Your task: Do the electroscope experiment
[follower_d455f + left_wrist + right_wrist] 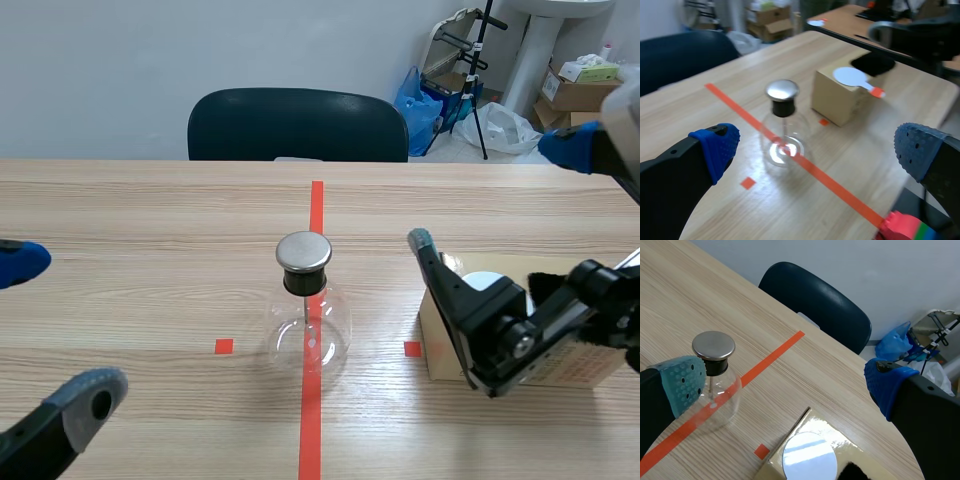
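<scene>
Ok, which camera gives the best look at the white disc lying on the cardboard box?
The left wrist view: the white disc shows whole on the cardboard box, with its handle and orange tip. The right wrist view shows only its round face; the scene view shows a sliver behind the right gripper.

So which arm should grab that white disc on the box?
Right, probably: the right pincer hangs open over the box bearing the white disc; the flask stands between that and the left pincer.

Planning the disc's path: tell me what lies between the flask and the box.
Only bare table and one orange tape square lie between flask and box, as the left wrist view shows.
</scene>
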Robot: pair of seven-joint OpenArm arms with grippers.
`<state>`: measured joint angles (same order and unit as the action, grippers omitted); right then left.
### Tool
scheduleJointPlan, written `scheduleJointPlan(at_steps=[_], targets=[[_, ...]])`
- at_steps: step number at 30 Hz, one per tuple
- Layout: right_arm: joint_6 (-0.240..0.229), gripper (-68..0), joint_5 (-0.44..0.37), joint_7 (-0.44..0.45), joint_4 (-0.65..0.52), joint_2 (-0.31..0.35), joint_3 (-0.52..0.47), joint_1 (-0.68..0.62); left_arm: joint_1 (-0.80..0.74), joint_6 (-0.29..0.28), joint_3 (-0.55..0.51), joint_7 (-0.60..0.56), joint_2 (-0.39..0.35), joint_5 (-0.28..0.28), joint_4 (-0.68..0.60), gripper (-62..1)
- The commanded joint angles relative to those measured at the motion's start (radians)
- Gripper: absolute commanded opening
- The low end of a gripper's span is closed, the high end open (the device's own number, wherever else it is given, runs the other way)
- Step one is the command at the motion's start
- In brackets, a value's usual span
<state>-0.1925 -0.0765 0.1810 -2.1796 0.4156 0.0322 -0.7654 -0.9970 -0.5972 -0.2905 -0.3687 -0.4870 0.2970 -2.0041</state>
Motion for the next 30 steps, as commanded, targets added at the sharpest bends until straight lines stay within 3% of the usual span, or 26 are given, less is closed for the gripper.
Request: scheduleJointPlan(at_steps=[1, 5, 10, 15, 21, 30], targets=[[0.003, 0.4, -0.012, 0.011, -0.001, 0.003, -0.011, -0.002, 0.003, 0.003, 0.004, 0.026, 0.021, 0.014, -0.063, 1.4], [0.004, 0.4, -0.076, -0.007, -0.001, 0.001, -0.035, -0.003, 0.003, 0.032, 0.003, 0.154, 0.086, 0.026, -0.140, 1.4], [0.004, 0.4, -0.138, -0.014, 0.000, -0.011, -0.086, -0.005, 0.003, 0.039, 0.003, 0.204, 0.156, 0.026, -0.212, 1.4], [0.001, 0.4, -0.138, -0.094, 0.009, -0.011, -0.108, -0.005, 0.016, 0.092, 0.004, 0.211, 0.159, 0.033, -0.220, 1.4], [0.000, 0.4, -0.138, -0.097, 0.026, -0.011, -0.124, -0.009, 0.051, 0.185, 0.004, 0.265, 0.159, 0.037, -0.220, 1.4], [0.000, 0.4, -0.138, -0.041, 0.026, -0.011, -0.145, -0.055, 0.050, 0.192, 0.004, 0.264, 0.159, 0.044, -0.220, 1.4]])
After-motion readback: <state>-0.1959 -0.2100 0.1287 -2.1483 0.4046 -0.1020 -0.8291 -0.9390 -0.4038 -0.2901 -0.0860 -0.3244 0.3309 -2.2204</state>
